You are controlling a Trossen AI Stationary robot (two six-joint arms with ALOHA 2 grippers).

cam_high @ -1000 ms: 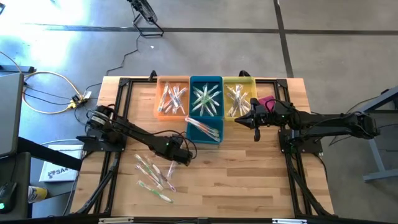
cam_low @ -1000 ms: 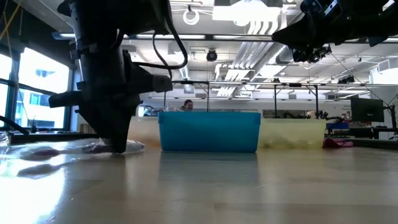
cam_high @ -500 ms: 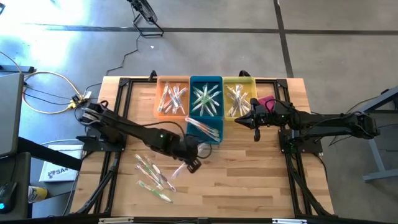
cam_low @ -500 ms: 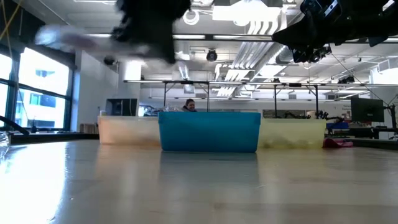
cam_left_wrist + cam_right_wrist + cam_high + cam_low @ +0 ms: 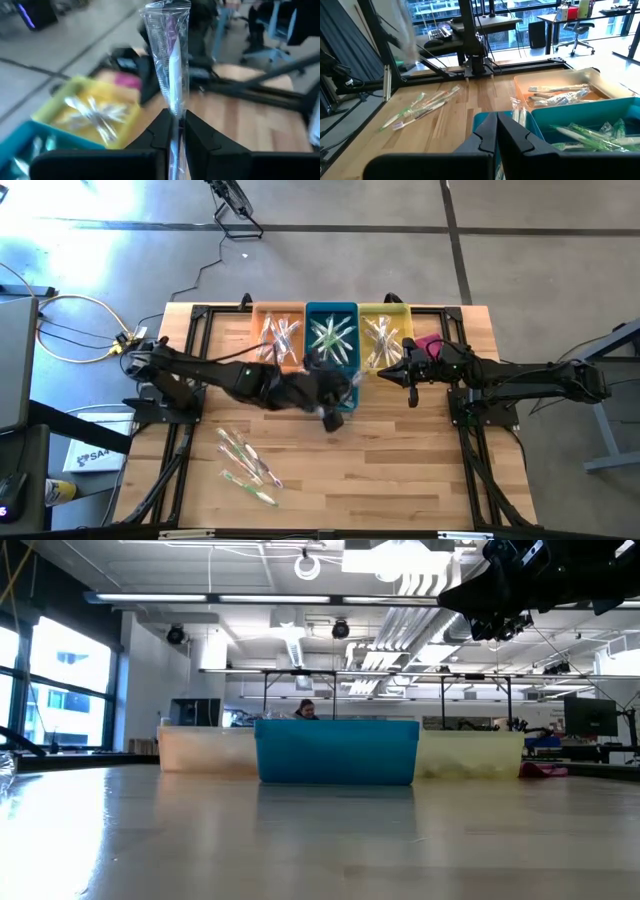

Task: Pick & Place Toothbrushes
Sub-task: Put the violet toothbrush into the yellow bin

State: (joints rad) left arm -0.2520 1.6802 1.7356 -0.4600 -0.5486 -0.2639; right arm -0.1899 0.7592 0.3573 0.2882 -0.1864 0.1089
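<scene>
Clamped tight on a wrapped white-handled toothbrush (image 5: 169, 65), my left gripper (image 5: 175, 131) is mid-carry near the blue bin (image 5: 331, 338) — next I'd guess it needs handing over to the other gripper — while my right gripper (image 5: 496, 131) hovers shut by the yellow bin (image 5: 384, 335).

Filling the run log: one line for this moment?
left end effector: holds toothbrush, near blue bin | right end effector: shut, waiting

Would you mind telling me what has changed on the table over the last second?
The left hand, shut on a wrapped toothbrush, lifted from the loose pile and swung across toward the blue bin. The right hand stayed shut beside the yellow bin; the bins did not move.
</scene>
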